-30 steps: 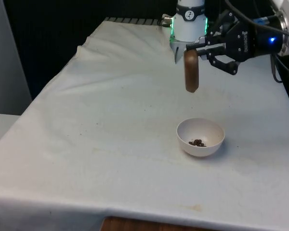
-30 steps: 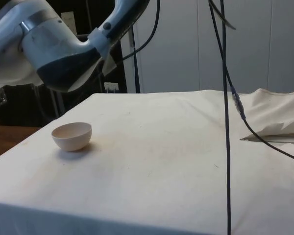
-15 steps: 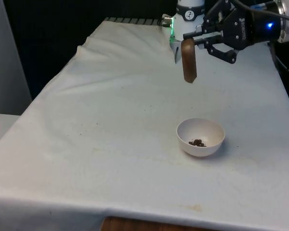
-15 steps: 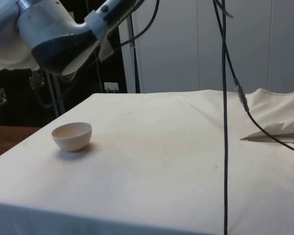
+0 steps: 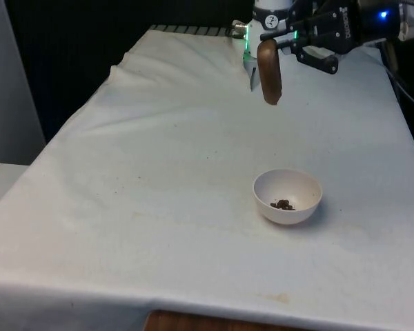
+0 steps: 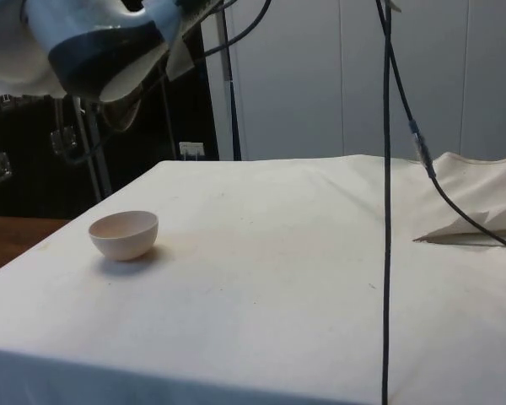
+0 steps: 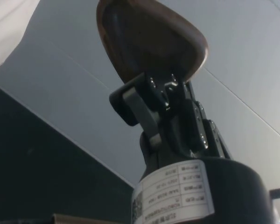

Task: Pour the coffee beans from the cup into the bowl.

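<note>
Holding: I see my gripper (image 5: 284, 45) clamped on the brown cup (image 5: 269, 71) at the top of the front frame, right of centre.
Cup: it hangs below the fingers with its long axis near vertical, high above the cloth (image 5: 159, 172); I cannot tell from here which end is the mouth.
Wrist look: the cup (image 7: 149, 39) sits in the upper middle of the frame, pinched between the black fingers (image 7: 144, 109), which close tight against its rim.
Bowl: the white bowl (image 5: 288, 196) stands lower right of centre in the front frame, well below the cup and slightly to the front view's right of it.
Beans: a small dark cluster of beans (image 5: 283, 204) lies at the bowl's bottom.
Side look: the bowl (image 6: 124, 234) rests at the left of the frame near the table's edge, with part of the arm (image 6: 93, 42) across the upper left corner.
Cable: a dark cable (image 6: 386, 194) hangs down right of centre in the side frame.
</note>
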`<state>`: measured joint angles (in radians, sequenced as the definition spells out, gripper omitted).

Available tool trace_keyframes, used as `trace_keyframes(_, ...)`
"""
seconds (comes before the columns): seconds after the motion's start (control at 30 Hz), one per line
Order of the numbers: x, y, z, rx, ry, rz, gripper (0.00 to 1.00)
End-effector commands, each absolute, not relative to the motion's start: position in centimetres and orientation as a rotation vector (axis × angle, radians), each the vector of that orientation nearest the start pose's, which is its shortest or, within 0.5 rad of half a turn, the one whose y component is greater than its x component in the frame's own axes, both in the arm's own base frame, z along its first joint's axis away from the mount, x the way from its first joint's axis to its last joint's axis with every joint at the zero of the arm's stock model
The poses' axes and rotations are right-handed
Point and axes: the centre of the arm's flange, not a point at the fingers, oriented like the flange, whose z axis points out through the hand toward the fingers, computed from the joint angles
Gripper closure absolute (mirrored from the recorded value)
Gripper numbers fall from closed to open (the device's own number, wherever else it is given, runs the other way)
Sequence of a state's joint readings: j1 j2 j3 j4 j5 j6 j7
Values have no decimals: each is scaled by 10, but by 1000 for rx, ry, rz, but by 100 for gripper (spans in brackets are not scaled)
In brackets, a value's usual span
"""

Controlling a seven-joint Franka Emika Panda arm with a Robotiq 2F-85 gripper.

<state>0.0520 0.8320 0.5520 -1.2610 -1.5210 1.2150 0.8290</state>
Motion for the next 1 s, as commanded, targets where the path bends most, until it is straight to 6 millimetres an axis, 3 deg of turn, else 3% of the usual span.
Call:
trace_keyframes(0.0,689,170,342,1856,-159,248,100)
trace_keyframes(0.97,677,157,381,1978,-271,162,100)
